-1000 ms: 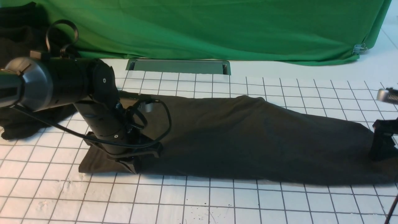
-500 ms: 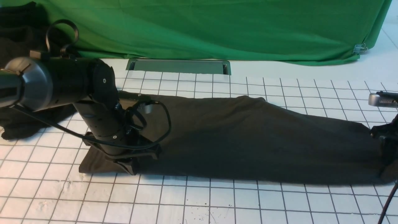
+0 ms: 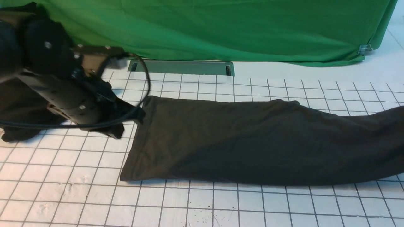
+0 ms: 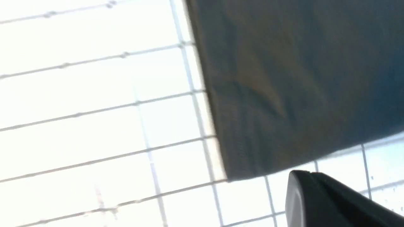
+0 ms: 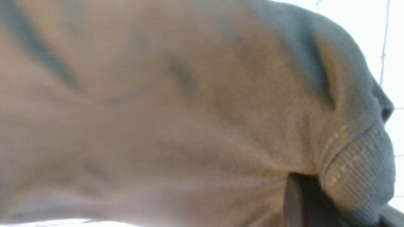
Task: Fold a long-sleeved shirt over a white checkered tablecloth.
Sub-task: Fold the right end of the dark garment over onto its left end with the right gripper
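- Nearest us in the front view, the white checkered tablecloth (image 3: 195,205) lies bare, its grey-ruled squares running out to both sides.
- Just beyond that strip, the long-sleeved shirt (image 3: 252,142) lies as a long dark band across the middle of the cloth, already doubled lengthwise by our reading; no print shows on the face turned up.
- On our left side, the left gripper (image 3: 118,130) hangs beside the shirt's upper left corner, with its jaws together. They do not pinch that corner; in the left wrist view one dark fingertip (image 4: 318,201) sits just off a free corner of the shirt, over bare squares.
- On our right side, the shirt rises toward the frame edge, and the right gripper is out of the front view. In the right wrist view its jaws are clamped on a bunched fold, with a ribbed stitched edge (image 5: 356,176) bulging over one finger.
- We judge the step in hand to be the crosswise fold, the right end being raised to carry over toward the left.
- That next move calls for a firm hold on the ribbed edge, an even sweep, and the left end kept in place.
- Farther back, a grey slot plate (image 3: 181,67) lies on the table.
- Farthest off, a green fabric drape (image 3: 221,28) closes the scene, and another black garment (image 3: 15,126) lies at far left.
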